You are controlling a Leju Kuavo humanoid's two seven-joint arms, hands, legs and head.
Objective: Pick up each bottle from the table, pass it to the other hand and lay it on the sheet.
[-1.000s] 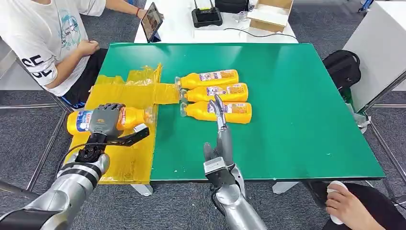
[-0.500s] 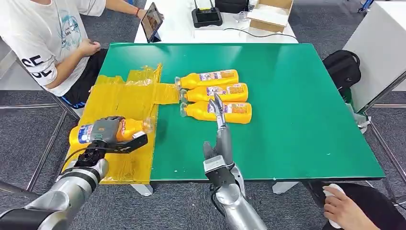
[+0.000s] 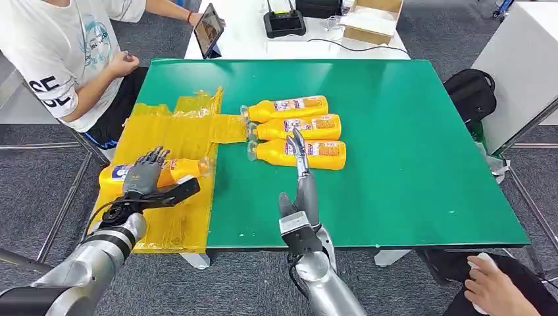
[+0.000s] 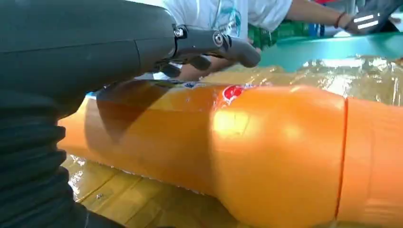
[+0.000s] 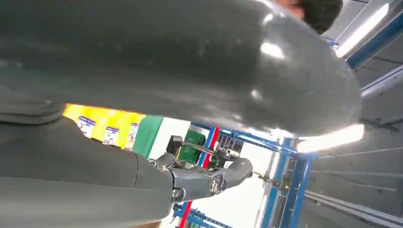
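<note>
An orange bottle [image 3: 180, 169] lies on its side on the yellow sheet [image 3: 172, 133] at the table's left end. My left hand [image 3: 146, 182] hovers over its label end, fingers lifted and spread and thumb stretched along the near side. In the left wrist view the fingers [image 4: 216, 42] reach above the bottle [image 4: 266, 142] without wrapping it. Three more orange bottles [image 3: 297, 127] lie side by side on the green table [image 3: 408, 164]. My right hand [image 3: 303, 181] is open with straight fingers, its tips high above the table.
A seated person [image 3: 62, 59] is close to the table's far left corner. A white table behind holds a tablet [image 3: 208, 27], a black device [image 3: 283, 24] and a cardboard box [image 3: 372, 18]. Another person's hand [image 3: 490, 289] is at the lower right, and a black bag [image 3: 470, 92] stands on the right.
My left hand brought the bottle down onto the sheet and its fingers lifted off it and spread. The right hand stayed where it was.
</note>
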